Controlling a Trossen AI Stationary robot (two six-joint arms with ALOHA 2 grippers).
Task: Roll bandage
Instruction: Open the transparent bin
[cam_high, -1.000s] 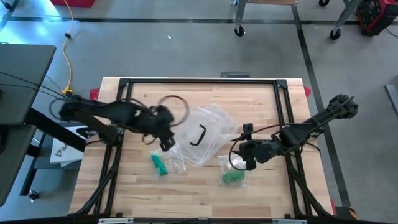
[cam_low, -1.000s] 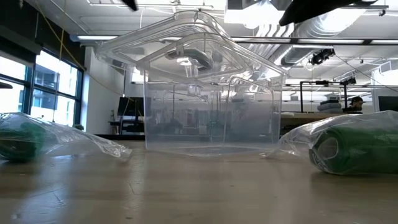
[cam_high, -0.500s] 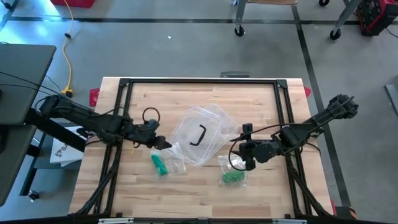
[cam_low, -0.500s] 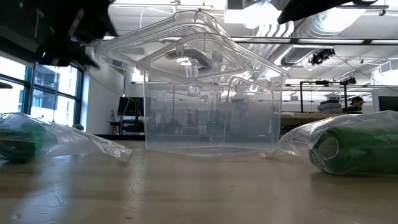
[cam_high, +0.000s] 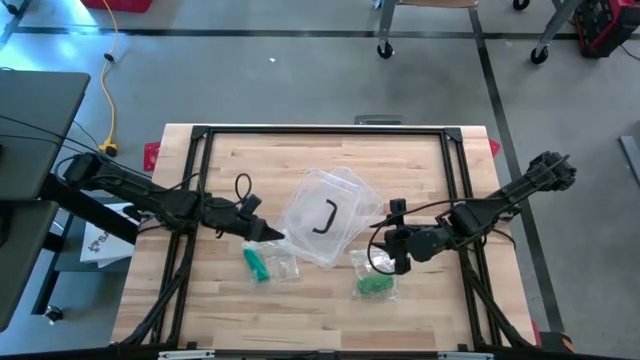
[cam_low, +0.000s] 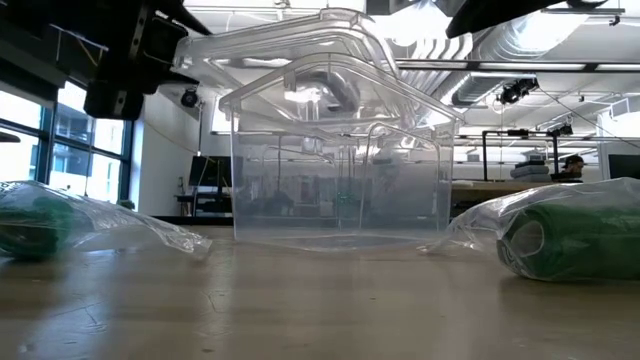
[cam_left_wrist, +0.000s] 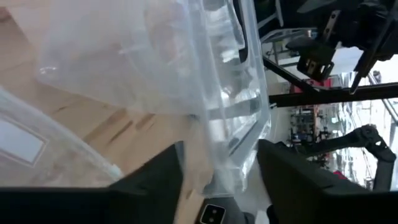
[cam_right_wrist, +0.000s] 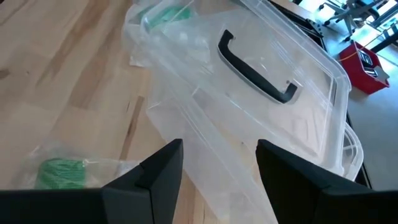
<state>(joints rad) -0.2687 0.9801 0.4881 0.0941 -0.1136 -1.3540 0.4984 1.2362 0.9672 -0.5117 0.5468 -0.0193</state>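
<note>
A clear plastic box (cam_high: 330, 240) stands mid-table, on it a clear lid (cam_low: 300, 55) with a black handle (cam_high: 322, 217). Two clear bags with green bandage lie in front: one near the left (cam_high: 257, 264), one near the right (cam_high: 375, 286). My left gripper (cam_high: 268, 233) reaches in from the table's left and is closing on the lid's left corner. My right gripper (cam_high: 385, 258) hangs open above the right bag (cam_right_wrist: 62, 174), touching nothing. My left gripper has the lid's rim (cam_left_wrist: 221, 155) at its left near corner between its two fingers (cam_left_wrist: 155, 180). The fingers come almost level from the table's left, slanting a little down. That side of the lid (cam_low: 190, 55) sits raised; the rest lies on the box.
A black frame (cam_high: 320, 131) runs round the wooden table top (cam_high: 220, 310), with a red clamp (cam_high: 151, 151) at each far corner. Bare wood lies along the near edge and the far side. Windows and benches of the room show behind the box in the low view.
My left gripper has sunk, rolling as it went, and now stands at the lid's left corner. The lid's left side has risen, and the lid sits flatter on the box. My right arm has kept still.
</note>
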